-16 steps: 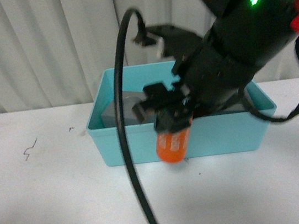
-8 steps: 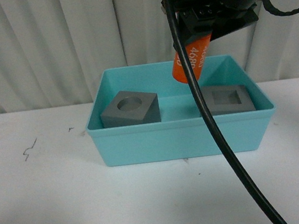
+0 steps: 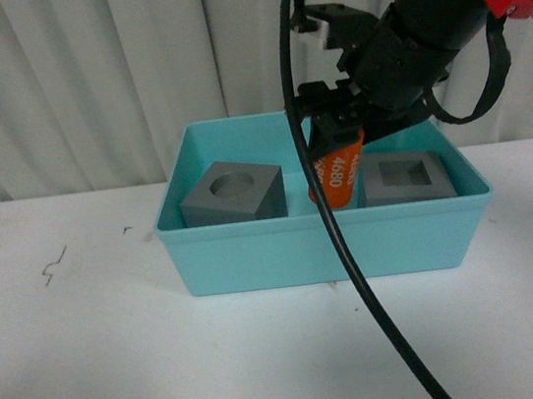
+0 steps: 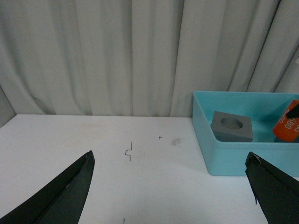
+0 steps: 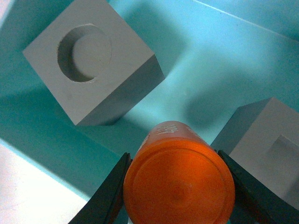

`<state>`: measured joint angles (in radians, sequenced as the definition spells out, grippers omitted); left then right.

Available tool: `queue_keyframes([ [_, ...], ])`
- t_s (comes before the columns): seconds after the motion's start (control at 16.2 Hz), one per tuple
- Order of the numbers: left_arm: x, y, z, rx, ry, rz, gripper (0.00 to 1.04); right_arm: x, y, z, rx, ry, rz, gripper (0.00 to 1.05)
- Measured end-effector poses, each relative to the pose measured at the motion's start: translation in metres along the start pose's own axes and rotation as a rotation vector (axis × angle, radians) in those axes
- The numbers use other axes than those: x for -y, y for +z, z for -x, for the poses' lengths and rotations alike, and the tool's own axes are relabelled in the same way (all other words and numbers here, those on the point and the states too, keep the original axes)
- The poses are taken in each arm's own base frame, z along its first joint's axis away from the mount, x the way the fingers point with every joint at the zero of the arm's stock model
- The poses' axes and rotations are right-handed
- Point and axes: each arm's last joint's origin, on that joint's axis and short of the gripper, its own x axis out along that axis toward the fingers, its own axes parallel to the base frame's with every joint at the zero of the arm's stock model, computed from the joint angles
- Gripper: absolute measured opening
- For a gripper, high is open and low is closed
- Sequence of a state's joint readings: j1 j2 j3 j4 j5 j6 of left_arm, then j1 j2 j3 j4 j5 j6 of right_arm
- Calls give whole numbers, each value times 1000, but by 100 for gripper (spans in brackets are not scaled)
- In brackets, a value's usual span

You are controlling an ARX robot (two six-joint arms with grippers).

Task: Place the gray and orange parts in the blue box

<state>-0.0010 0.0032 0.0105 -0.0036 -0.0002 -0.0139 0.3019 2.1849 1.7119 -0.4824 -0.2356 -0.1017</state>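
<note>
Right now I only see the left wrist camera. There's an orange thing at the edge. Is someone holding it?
Observer: Yes, the right gripper is shut on the orange cylinder, hanging inside the blue box.
Operator: Is there only one gray block in there?
Observer: No, two. A second gray cube with a square recess sits on the other side of the cylinder from the gray cube with a round recess.
Operator: Is the orange thing standing straight?
Observer: No, it's tilted.

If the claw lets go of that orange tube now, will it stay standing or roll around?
The orange cylinder hangs tilted in the right gripper, so it would probably tip. Being round, it may roll, but the gray cubes and the blue box should stop it.
</note>
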Motion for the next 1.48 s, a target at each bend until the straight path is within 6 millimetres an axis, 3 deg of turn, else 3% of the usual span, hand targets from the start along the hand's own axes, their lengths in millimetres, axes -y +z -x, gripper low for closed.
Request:
queue_keyframes([
  [0.31,0,0,0,0,0,0,98,7,-3,-26,-39,-12,-13,48],
  [0.49,0,0,0,0,0,0,98,8,-3,-28,-40,-15,-14,48],
  [0.74,0,0,0,0,0,0,98,8,-2,-30,-43,-15,-14,91],
  [0.8,0,0,0,0,0,0,98,8,0,-28,-37,-11,-16,99],
  [0.87,0,0,0,0,0,0,98,10,1,-26,-33,-7,-21,98],
  [0.99,0,0,0,0,0,0,98,14,7,-14,6,-7,-30,98],
  [1.11,0,0,0,0,0,0,98,20,21,9,121,-29,-32,98],
  [1.3,0,0,0,0,0,0,98,19,31,60,289,-66,-10,98],
  [1.48,0,0,0,0,0,0,98,9,28,104,439,-94,26,98],
])
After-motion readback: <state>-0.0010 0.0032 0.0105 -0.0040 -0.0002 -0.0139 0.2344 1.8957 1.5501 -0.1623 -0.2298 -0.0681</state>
